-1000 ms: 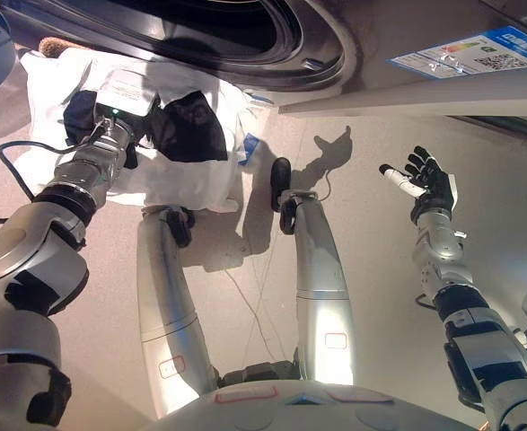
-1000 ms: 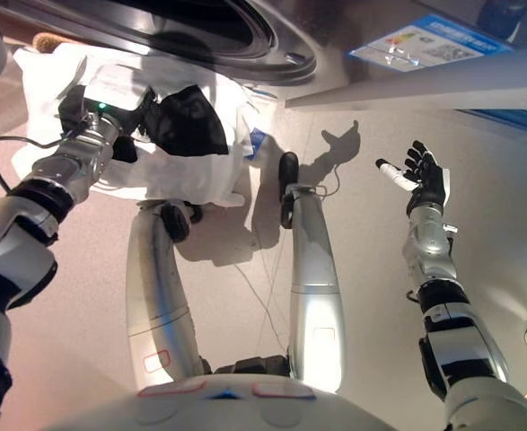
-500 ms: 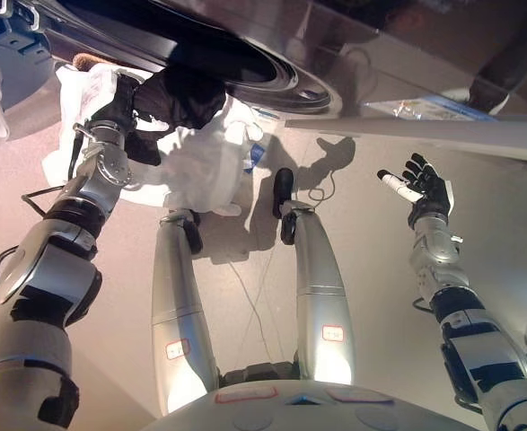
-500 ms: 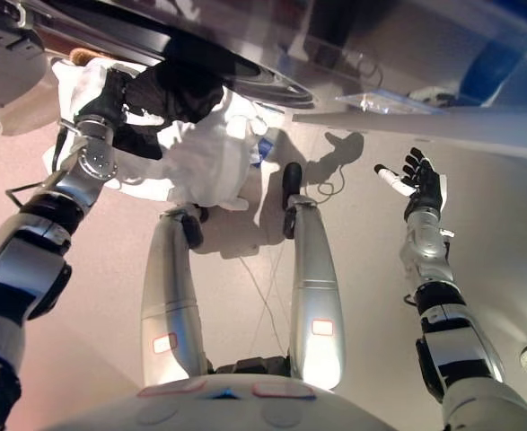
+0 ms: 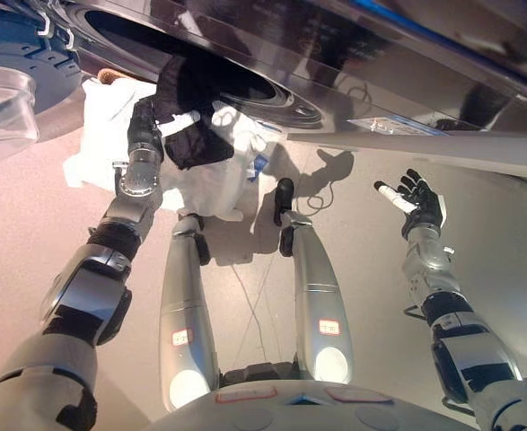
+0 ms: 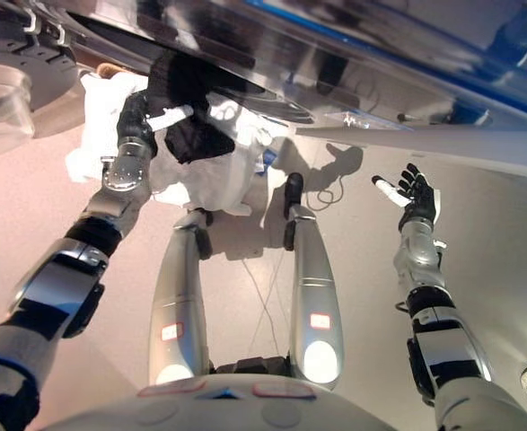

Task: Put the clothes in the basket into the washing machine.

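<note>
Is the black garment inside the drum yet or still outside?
Partly in: the black garment, held by the left hand, reaches up into the washing machine opening while its lower part hangs below the rim.

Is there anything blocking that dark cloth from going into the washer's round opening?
Nothing visible does. The left hand holds the dark cloth right at the washing machine's open drum mouth; the door is swung aside.
</note>
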